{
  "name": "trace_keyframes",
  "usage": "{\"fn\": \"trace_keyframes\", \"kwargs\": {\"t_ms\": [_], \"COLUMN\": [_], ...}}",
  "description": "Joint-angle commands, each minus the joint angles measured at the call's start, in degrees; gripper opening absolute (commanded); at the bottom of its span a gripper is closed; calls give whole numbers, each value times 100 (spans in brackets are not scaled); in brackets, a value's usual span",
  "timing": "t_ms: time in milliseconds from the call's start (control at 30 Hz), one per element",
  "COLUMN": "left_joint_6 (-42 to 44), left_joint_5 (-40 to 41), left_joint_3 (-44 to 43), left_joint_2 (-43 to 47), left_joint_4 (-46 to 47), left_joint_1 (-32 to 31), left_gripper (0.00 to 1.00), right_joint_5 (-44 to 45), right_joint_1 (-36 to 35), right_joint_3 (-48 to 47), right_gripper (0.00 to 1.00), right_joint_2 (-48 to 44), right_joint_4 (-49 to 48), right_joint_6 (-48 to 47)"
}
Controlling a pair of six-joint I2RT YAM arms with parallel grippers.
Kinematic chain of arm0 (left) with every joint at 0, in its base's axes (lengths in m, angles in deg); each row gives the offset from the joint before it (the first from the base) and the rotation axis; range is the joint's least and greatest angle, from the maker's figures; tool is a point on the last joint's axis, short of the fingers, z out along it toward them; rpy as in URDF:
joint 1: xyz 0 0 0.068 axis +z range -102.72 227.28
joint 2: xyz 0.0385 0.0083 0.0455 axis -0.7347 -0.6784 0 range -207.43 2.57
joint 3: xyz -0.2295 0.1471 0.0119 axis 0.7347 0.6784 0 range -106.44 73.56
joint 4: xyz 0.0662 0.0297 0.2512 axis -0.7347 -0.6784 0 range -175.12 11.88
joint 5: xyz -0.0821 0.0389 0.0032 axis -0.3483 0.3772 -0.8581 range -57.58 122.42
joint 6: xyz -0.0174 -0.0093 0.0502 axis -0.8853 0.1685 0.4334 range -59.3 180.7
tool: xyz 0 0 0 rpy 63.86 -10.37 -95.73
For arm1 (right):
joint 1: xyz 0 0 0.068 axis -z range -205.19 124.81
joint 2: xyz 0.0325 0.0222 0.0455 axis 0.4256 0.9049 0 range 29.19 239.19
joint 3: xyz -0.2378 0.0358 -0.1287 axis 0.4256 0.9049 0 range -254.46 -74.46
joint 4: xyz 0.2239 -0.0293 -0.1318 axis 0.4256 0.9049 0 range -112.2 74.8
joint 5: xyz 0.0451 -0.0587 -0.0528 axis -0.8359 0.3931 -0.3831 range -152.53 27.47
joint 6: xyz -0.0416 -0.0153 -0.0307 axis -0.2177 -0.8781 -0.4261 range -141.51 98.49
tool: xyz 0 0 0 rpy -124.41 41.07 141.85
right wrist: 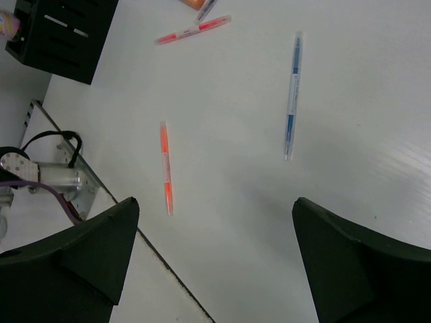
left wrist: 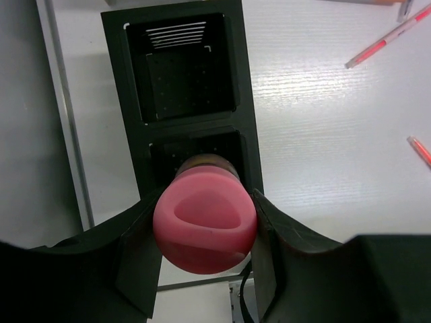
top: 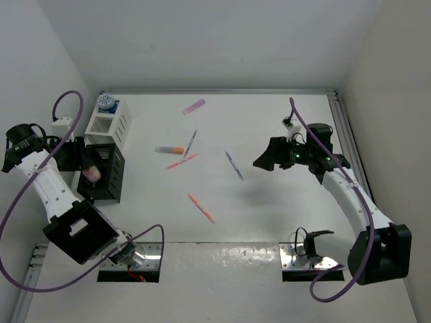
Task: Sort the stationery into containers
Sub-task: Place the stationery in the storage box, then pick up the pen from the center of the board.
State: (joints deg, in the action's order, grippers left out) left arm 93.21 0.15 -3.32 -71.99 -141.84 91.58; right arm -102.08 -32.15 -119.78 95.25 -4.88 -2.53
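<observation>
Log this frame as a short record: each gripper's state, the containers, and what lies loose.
left gripper: shut on pink-capped bottle, over black organiser
right gripper: open, empty, above table
white organiser: blue-capped jar at its far end
loose items: six pens and markers, including blue pen and orange pen

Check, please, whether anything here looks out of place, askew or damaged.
Nothing looks damaged or spilled. Several pens lie scattered at mixed angles on the table, unsorted; the left gripper holds a pink-capped bottle over the black box.
</observation>
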Motion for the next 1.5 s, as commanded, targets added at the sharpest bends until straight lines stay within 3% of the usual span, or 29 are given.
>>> {"fn": "trace_keyframes", "kwargs": {"t_ms": [0, 167, 233, 400, 433, 533, 633, 867, 1267, 1333, 1400, 1467], "left_joint_6": [45, 36, 123, 185, 177, 255, 282, 431, 994, 985, 968, 898], "left_joint_5": [-122, -34, -51, -60, -77, -209, -306, -771, -1765, -1791, -1800, -1800], "left_joint_3": [243, 481, 516, 525, 508, 394, 165, -704, -1417, -1470, -1531, -1549], "left_joint_2": [267, 214, 205, 188, 162, 21, -180, -410, -436, -480, -559, -638], "left_joint_4": [632, 826, 835, 888, 888, 774, 633, 256, -571, -623, -667, -746], "left_joint_1": [-52, -149, -140, -131, -140, -131, -158, -193, -211, -237, -254, -246], "left_gripper": [0, 0, 5, 38, 51, 68, 76, 77, 81, 81, 81, 81], "right_joint_5": [-9, 70, 88, 385, 482, 834, 1002, 1274, 1204, 1169, 1046, 958], "right_joint_1": [-77, -104, -95, -384, -559, -920, -1193, -1843, -2801, -2854, -2942, -3021], "right_joint_3": [-153, -170, -161, -135, -152, -450, -1012, -2504, -5371, -5574, -5680, -5882], "right_gripper": [94, 94, 94, 89, 86, 83, 81, 75, 65, 69, 81, 86], "right_joint_2": [-58, -41, 12, 222, 345, 644, 1179, 2489, 6031, 6408, 6612, 6928], "right_joint_4": [17, 52, 35, -53, -88, -185, -212, -685, -1984, -2127, -2321, -2365], "right_joint_6": [-193, -378, -439, -772, -956, -1255, -1397, -1660, -2224, -2206, -2206, -2337]}}
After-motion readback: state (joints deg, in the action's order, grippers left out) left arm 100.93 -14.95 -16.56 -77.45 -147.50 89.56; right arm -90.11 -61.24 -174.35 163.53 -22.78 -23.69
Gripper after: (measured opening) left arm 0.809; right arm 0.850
